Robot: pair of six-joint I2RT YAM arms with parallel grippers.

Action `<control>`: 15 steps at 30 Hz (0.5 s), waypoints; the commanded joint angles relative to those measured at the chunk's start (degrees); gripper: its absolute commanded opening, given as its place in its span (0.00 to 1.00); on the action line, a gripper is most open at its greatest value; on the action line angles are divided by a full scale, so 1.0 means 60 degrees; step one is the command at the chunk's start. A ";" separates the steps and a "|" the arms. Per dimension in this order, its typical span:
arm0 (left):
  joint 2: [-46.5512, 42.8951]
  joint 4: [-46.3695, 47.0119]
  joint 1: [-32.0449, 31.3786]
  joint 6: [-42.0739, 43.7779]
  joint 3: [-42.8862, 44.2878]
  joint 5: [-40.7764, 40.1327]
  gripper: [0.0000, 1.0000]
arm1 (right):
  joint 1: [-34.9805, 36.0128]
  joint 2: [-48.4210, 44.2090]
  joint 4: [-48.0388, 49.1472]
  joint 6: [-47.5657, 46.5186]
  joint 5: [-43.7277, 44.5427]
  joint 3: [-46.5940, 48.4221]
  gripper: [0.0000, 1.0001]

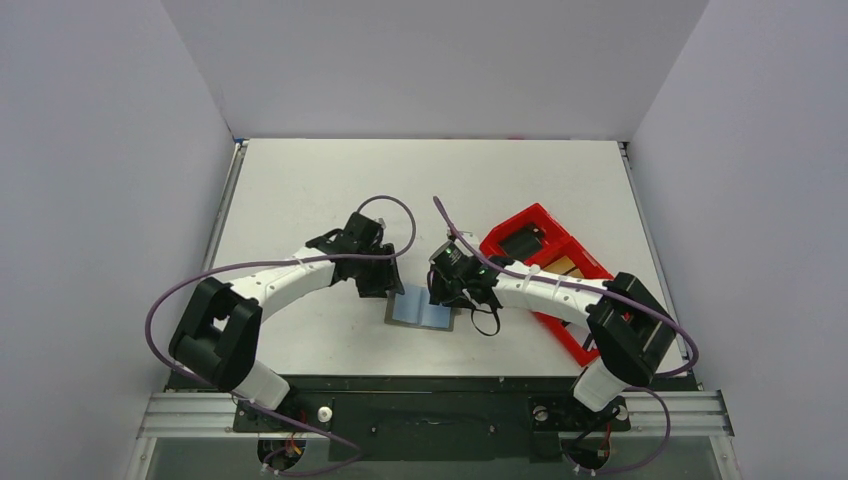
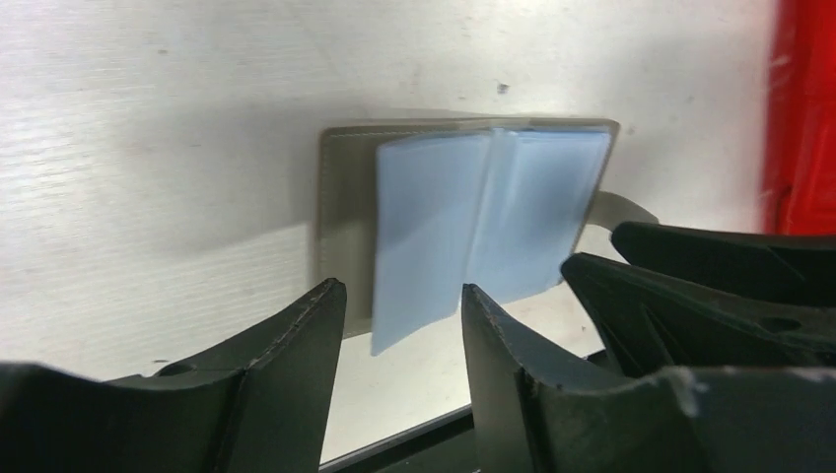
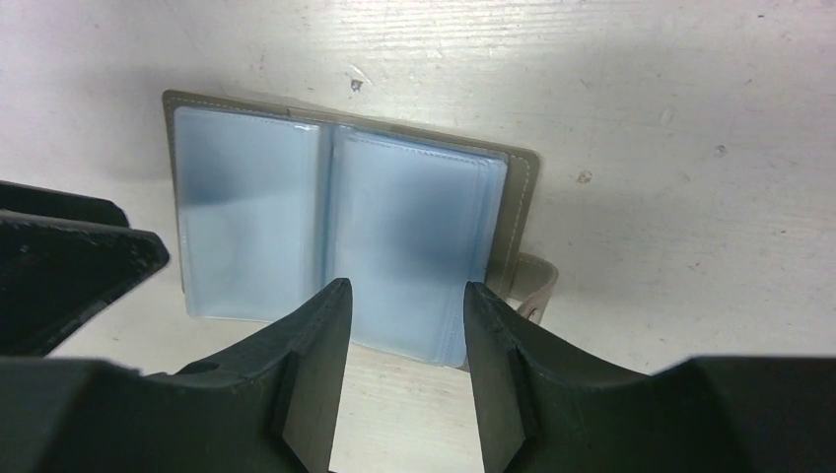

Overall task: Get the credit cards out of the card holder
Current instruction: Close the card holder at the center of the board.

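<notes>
Observing card holder (image 1: 420, 308) lying open at frame centre, blue sleeves facing up. Noting left gripper (image 2: 404, 289) and right gripper (image 3: 406, 286) flanking it, jaws parted, clamping nothing.

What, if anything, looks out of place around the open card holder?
In the left wrist view, one blue-grey sleeve of the card holder juts past the grey cover's edge, apparently lifted rather than lying flat. Nothing else stands out.

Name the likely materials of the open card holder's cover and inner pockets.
Card holder cover: probably matte taupe leather or an imitation, judging by the stitched edge. Pockets: probably soft translucent bluish plastic, faintly glossy, stacked as thin sleeves.
</notes>
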 commanded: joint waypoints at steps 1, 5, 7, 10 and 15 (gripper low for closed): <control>-0.0098 -0.0386 0.0301 0.0646 0.0126 -0.0400 0.47 | -0.0026 -0.0274 -0.0454 -0.0163 0.0586 0.0173 0.42; 0.0239 -0.0176 0.0419 0.0878 0.0009 -0.0068 0.54 | -0.0083 -0.0320 -0.0638 -0.0198 0.0887 -0.0007 0.42; 0.0395 0.0040 0.0498 0.0891 -0.0076 0.0200 0.55 | -0.0143 -0.0263 -0.0644 -0.0217 0.0940 -0.0141 0.42; 0.0548 0.0385 0.0576 0.0885 -0.0230 0.0604 0.56 | -0.0208 -0.0224 -0.0636 -0.0235 0.1019 -0.0317 0.42; 0.0876 0.0930 0.0610 0.0794 -0.0387 0.1198 0.56 | -0.0285 -0.0106 -0.0468 -0.0265 0.0988 -0.0557 0.42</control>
